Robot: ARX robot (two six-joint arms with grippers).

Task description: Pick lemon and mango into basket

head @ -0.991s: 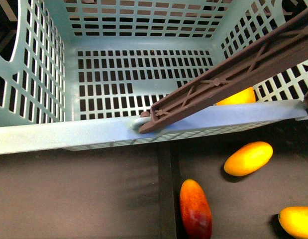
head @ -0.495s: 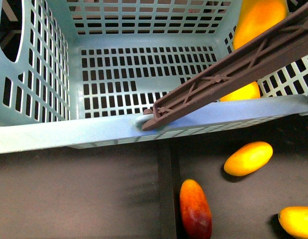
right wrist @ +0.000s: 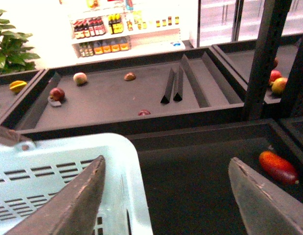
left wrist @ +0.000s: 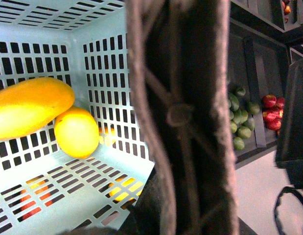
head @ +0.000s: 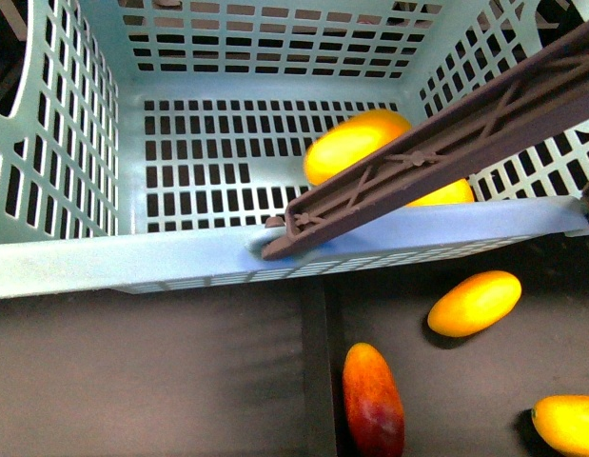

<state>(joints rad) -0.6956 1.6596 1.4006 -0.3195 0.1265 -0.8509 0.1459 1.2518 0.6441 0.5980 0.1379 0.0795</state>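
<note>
The mint-teal basket (head: pixel 104 262) fills the upper front view. The long yellow-orange mango (head: pixel 354 143) lies on its slotted floor. The rounder lemon (head: pixel 449 193) lies beside it and touches it, partly hidden behind the brown handle (head: pixel 437 152). Both also show in the left wrist view: the mango (left wrist: pixel 29 107) and the lemon (left wrist: pixel 77 132). My left gripper (left wrist: pixel 183 208) is shut on the basket's handle (left wrist: pixel 183 98), which blocks the sight of its fingers. My right gripper (right wrist: pixel 166 200) is open and empty over the dark tray, beside the basket's corner (right wrist: pixel 107 161).
Below the basket on the dark tray lie a yellow fruit (head: pixel 475 303), a dark red-and-yellow mango (head: pixel 373 400) and another yellow fruit (head: pixel 570 424). A tray divider (head: pixel 318 371) runs between compartments. Green fruit (left wrist: pixel 242 117) and red apples (left wrist: pixel 272 110) lie in bins further off.
The mango came in at the basket's upper right and dropped. It now lies on the basket floor beside the lemon. The basket shifted slightly.
</note>
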